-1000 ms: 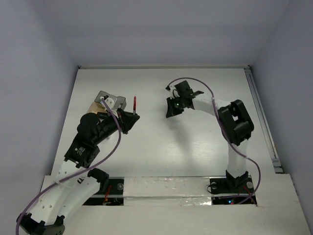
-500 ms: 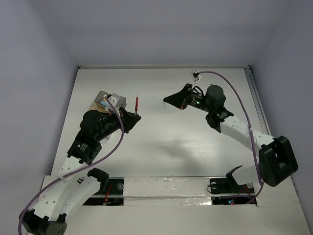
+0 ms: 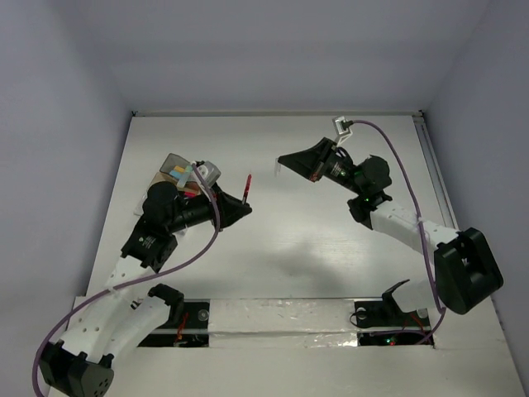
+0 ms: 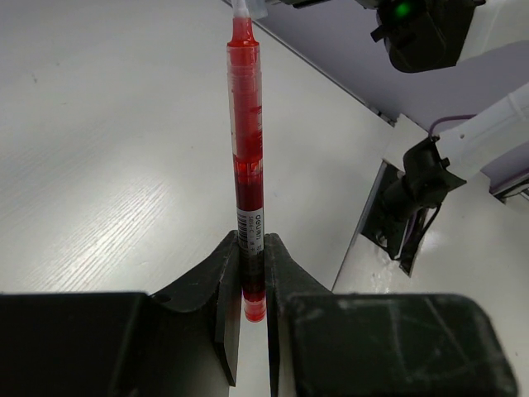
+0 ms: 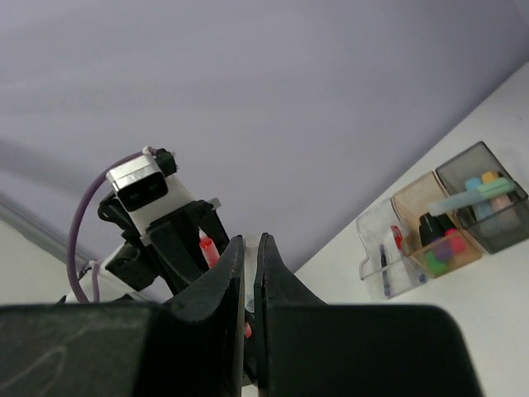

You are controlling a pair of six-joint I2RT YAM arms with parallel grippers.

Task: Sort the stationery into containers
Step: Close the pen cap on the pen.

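Gripping a red pen (image 4: 246, 141) by its lower end, my left gripper (image 4: 252, 269) has its jaws pressed tight on the barrel. The pen stands straight out past the fingertips, above the white table (image 4: 99, 165). My right gripper (image 5: 250, 256) hangs in the air, jaws almost touching, with the pen's clear cap between them. The containers (image 3: 172, 163) sit just beside my left wrist: a clear compartment (image 5: 369, 234) with thin pens (image 5: 387, 258), a tan compartment (image 5: 411, 201) with small coloured pieces (image 5: 442, 248), and a grey compartment (image 5: 496, 227) with highlighters (image 5: 483, 186).
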